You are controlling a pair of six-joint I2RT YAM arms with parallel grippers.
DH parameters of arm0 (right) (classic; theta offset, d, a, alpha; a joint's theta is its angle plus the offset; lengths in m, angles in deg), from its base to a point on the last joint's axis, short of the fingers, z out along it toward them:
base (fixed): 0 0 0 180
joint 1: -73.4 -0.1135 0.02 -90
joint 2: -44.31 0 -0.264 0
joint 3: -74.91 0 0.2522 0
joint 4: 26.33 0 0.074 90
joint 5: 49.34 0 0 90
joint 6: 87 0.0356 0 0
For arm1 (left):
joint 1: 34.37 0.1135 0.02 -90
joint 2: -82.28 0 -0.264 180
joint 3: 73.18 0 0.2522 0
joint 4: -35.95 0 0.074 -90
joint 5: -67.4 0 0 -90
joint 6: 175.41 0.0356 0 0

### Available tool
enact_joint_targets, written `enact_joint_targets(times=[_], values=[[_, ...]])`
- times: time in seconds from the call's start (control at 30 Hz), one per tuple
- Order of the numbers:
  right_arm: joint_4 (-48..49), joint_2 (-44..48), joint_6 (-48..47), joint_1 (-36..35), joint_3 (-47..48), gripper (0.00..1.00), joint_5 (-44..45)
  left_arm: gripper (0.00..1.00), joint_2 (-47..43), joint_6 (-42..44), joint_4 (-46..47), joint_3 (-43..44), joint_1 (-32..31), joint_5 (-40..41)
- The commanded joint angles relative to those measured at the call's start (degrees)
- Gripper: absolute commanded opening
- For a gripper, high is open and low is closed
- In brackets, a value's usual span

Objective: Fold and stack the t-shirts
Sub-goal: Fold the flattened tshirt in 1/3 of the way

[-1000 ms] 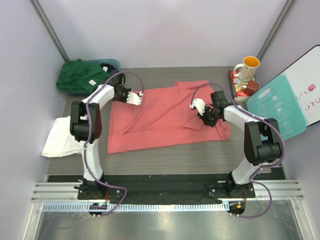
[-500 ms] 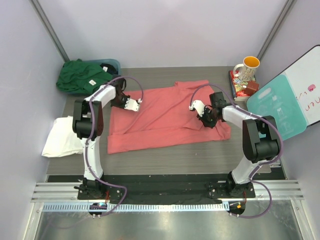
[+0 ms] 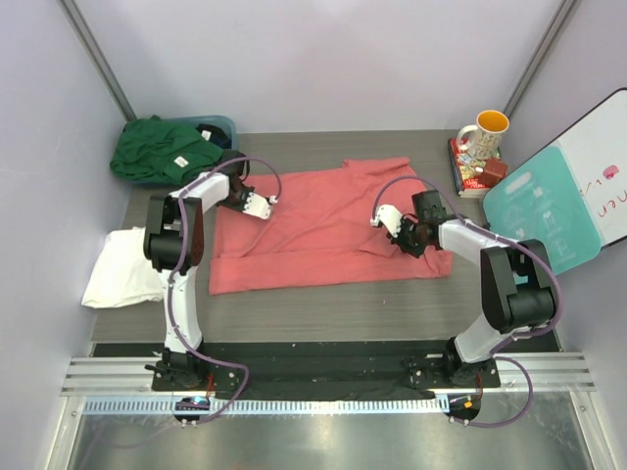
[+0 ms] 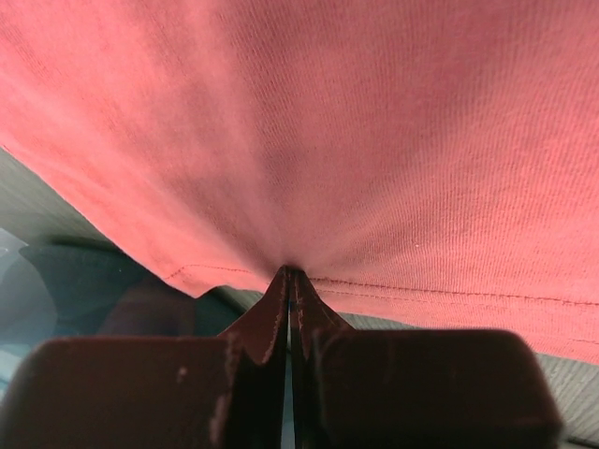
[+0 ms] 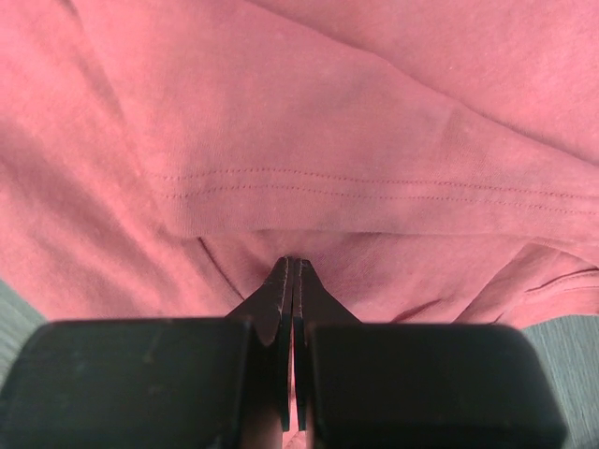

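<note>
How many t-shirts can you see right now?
3: coral-red shirt spread mid-table; white shirt at the left edge; dark green shirt heaped on the tub, far left. More may hide beneath it.

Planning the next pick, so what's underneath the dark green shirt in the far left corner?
The dark green t-shirt lies heaped over a teal tub. Only the tub's right rim shows. The rest of the tub is covered by the cloth, but some dark fabric shows inside it.
</note>
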Motion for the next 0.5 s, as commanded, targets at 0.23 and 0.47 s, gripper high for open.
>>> enact_joint_targets(times=[0.23,0.47], values=[[-6.9,5.07,-3.67,-0.11,-7.85,0.01,5.64,0.0,-1.3,2.62,0.04,-4.6,2.27,0.43],[-7.87,6.92,-4.9,-0.02,-9.26,0.01,7.05,0.0,-2.36,2.44,1.79,-5.57,2.71,-1.85]])
